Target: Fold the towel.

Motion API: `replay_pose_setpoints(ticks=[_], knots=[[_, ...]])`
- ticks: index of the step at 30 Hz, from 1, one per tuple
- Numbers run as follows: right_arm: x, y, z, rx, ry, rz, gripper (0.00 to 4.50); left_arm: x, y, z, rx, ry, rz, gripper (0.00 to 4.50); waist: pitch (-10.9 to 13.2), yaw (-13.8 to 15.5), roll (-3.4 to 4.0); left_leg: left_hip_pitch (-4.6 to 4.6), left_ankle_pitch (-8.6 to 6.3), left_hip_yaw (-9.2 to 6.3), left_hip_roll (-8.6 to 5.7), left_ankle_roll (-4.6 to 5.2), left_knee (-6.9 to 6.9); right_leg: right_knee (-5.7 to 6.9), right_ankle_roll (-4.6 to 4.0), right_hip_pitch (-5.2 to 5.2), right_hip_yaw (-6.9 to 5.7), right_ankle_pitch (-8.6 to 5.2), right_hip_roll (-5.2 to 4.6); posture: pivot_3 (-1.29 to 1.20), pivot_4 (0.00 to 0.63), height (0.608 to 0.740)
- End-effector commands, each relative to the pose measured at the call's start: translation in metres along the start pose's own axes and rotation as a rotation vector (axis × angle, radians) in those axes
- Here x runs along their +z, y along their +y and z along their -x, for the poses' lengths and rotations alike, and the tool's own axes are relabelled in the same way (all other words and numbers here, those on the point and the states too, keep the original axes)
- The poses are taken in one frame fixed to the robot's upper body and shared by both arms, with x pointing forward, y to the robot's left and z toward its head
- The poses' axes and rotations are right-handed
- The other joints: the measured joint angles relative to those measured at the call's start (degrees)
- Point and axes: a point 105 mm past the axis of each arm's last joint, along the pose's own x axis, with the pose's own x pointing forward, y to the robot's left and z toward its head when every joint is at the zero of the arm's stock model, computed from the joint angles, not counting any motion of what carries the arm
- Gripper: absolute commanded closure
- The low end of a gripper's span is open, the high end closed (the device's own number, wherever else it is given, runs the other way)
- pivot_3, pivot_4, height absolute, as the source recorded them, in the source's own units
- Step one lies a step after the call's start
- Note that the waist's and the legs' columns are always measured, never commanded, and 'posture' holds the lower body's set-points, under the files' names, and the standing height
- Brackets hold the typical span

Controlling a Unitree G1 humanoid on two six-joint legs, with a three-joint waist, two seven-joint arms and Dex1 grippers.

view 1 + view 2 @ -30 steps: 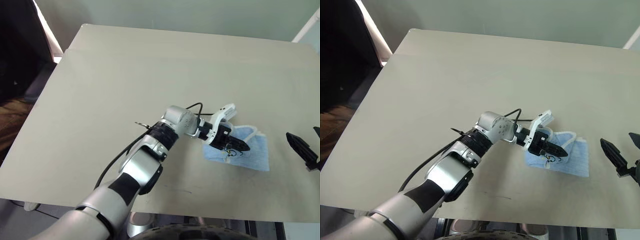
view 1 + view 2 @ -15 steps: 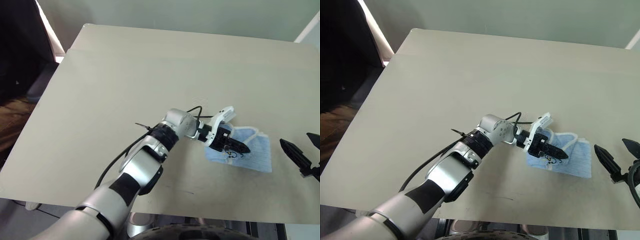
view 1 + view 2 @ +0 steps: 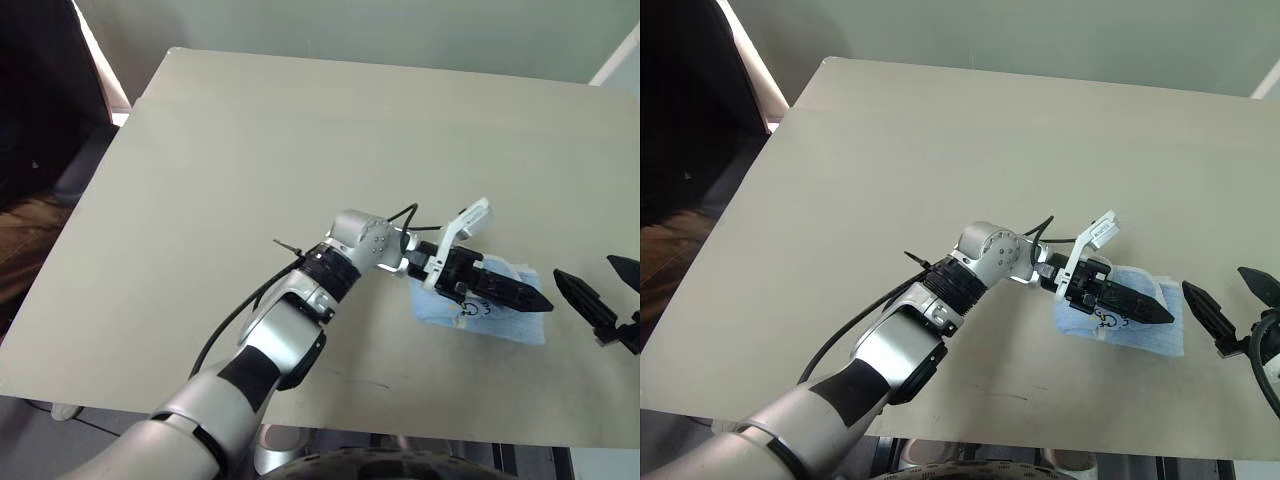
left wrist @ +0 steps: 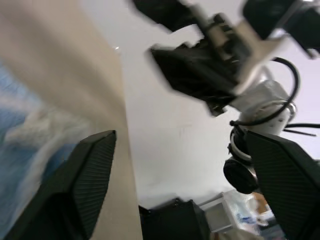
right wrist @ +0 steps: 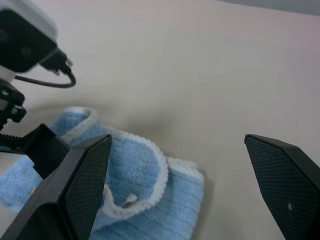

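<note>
While the folded blue towel (image 3: 1128, 318) lies near the table's (image 3: 940, 150) right front edge, I see both the left gripper (image 3: 1140, 300) and right gripper (image 3: 1230, 305) spread, empty; I would clear upward without snagging terry.

On the tabletop (image 3: 300, 150) the towel (image 3: 500, 318) lies toward our right front corner, bunched into folds, well clear of the far edge. Our left hand (image 3: 520, 294) reaches across from the left and sits over the towel's middle, its fingers pointing right and spread, nothing between them. Our right hand (image 3: 598, 300) stands just right of the towel, near the tabletop's right edge, fingers parted and aimed at it. The two hands face each other above the towel's right end.
</note>
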Motion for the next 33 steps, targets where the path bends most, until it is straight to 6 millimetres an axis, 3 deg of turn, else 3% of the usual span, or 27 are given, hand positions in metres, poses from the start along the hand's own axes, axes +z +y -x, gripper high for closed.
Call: replay_pose_setpoints(ticks=[1, 3, 7, 11, 15, 22, 28, 33], knots=[[0.0, 0.002, -0.005, 0.024, 0.019, -0.037, 0.0, 0.01, -0.041, -0.051, -0.204, -0.095, -0.167, 0.02, 0.0, 0.0, 0.0, 0.0, 0.01, 0.0, -0.01, 0.01, -0.01, 0.0, 0.01, 0.0, 0.01, 0.0, 0.0, 0.0, 0.15, 0.74], [0.001, 0.002, -0.007, 0.032, 0.021, -0.039, 0.0, 0.014, -0.038, -0.046, -0.185, -0.128, -0.22, 0.02, 0.0, 0.0, 0.0, 0.02, 0.01, 0.0, -0.01, 0.02, -0.01, 0.0, 0.02, 0.01, 0.04, -0.01, 0.0, 0.0, 0.15, 0.74], [0.003, 0.017, -0.024, 0.132, 0.019, -0.044, 0.0, 0.027, -0.026, 0.004, -0.031, -0.207, -0.583, 0.02, -0.1, -0.4, 0.11, 0.05, 0.01, 0.01, -0.02, 0.03, -0.03, -0.01, 0.04, 0.0, 0.13, -0.01, 0.03, 0.0, 0.15, 0.74], [0.005, 0.027, -0.034, 0.205, 0.029, -0.007, 0.0, 0.029, -0.018, 0.058, 0.081, -0.277, -0.631, 0.02, -0.2, -0.5, 0.39, 0.06, -0.01, 0.03, 0.0, 0.05, -0.06, 0.07, 0.08, -0.04, 0.2, -0.05, 0.06, 0.0, 0.15, 0.74], [0.007, 0.029, -0.037, 0.24, 0.029, -0.004, 0.0, 0.024, -0.018, 0.098, 0.171, -0.301, -0.674, 0.02, -0.2, -0.8, 0.47, 0.06, 0.0, 0.0, 0.04, 0.03, -0.07, 0.07, -0.05, -0.05, 0.19, 0.02, 0.09, 0.0, 0.15, 0.74], [0.003, 0.031, -0.03, 0.277, 0.081, 0.003, 0.0, 0.019, -0.016, 0.15, 0.341, -0.313, -0.722, 0.02, -0.2, -0.3, 0.49, -0.14, -0.14, 0.0, -0.04, 0.24, 0.05, -0.11, -0.62, -0.07, 0.15, 0.36, -0.05, 0.0, 0.15, 0.74], [-0.009, 0.051, -0.032, 0.37, 0.165, 0.089, 0.0, 0.01, -0.013, 0.193, 0.499, -0.314, -0.733, 0.02, -0.2, -0.9, 0.49, -0.19, -0.21, -0.02, 0.01, 0.15, -0.04, -0.09, -0.76, -0.2, 0.1, 0.27, -0.02, 0.0, 0.15, 0.74], [-0.021, 0.039, -0.031, 0.322, 0.227, 0.101, 0.0, -0.006, -0.017, 0.222, 0.586, -0.295, -0.72, 0.02, -0.2, -1.1, 0.49, -0.24, -0.22, -0.11, 0.01, 0.13, -0.05, -0.1, -0.81, -0.23, 0.04, 0.23, -0.01, 0.0, 0.15, 0.74]])
